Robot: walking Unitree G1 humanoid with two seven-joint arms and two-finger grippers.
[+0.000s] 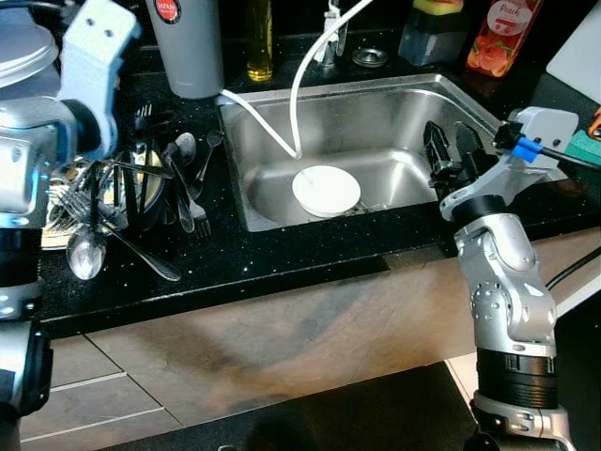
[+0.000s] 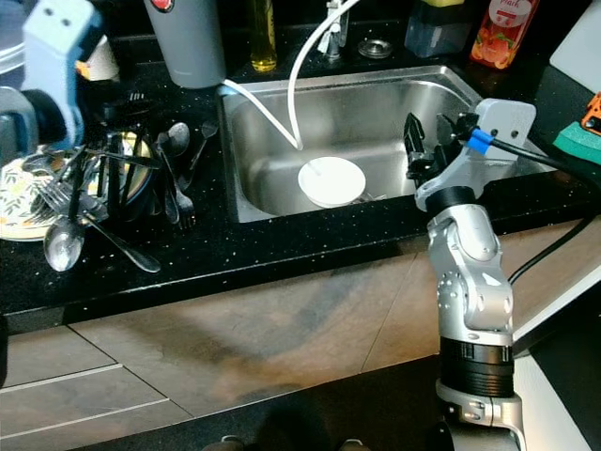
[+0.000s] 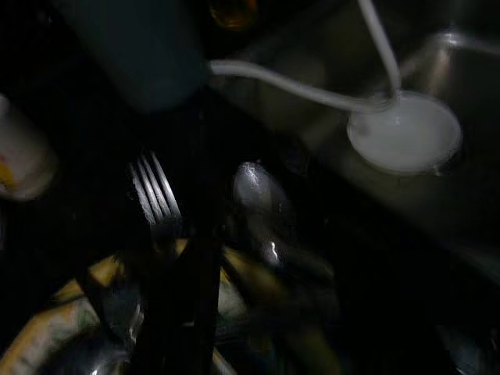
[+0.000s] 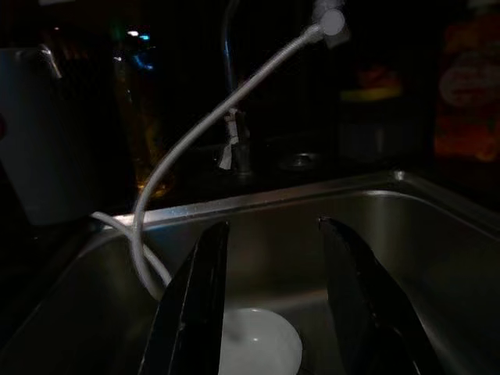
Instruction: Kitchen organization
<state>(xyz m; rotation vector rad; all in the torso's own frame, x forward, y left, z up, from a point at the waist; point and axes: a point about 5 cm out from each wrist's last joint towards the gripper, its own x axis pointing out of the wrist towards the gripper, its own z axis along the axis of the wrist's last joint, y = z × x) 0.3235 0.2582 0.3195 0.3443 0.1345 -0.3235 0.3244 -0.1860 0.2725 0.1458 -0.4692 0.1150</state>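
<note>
A pile of forks and spoons [image 1: 178, 193] lies on the black counter [image 1: 282, 254] left of the steel sink [image 1: 394, 103]. My left gripper [image 1: 134, 193] is held above that pile, its black fingers [image 3: 187, 312] over a fork [image 3: 156, 195] and a spoon [image 3: 258, 195]. A white bowl [image 1: 326, 191] sits in the sink bottom with a white faucet hose [image 1: 299, 94] dangling into it. My right gripper [image 1: 453, 150] hovers open over the sink's right side, pointing toward the back of the sink, with nothing between its fingers [image 4: 187, 312].
A grey canister [image 1: 192, 47], an oil bottle [image 1: 259, 38], a soap holder [image 1: 432, 33] and a peach bottle [image 1: 502, 33] line the back of the counter. A patterned plate [image 2: 19, 202] lies at the far left under the cutlery. A green sponge [image 1: 587, 146] is at the right.
</note>
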